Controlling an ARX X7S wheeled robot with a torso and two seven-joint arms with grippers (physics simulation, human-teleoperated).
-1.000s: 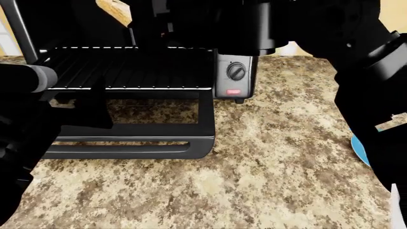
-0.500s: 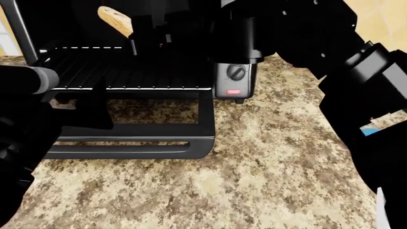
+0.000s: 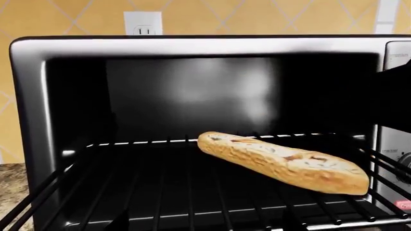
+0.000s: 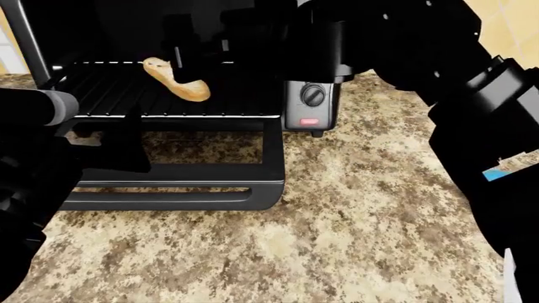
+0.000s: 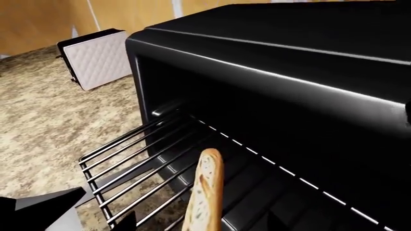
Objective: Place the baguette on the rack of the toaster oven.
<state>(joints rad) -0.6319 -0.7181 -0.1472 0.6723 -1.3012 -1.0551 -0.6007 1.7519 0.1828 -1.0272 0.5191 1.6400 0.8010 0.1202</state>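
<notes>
Baguette (image 3: 282,161) lies diagonally on the rack (image 4: 168,95), which is pulled forward out of the toaster oven (image 3: 205,48). Both arms render solid black; both claws' fingertips can be made out in the wrist views, spread apart, so both are open. Red label (image 4: 309,122) text illegible. Right edge of the desk (image 4: 337,240) is hidden behind the right arm.

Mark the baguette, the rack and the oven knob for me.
baguette (image 3: 282,161), left wrist view, middle of its crust.
rack (image 3: 160,192), left wrist view, bare bars beside the loaf.
knob (image 4: 312,95), head view, centre of the round dial.
</notes>
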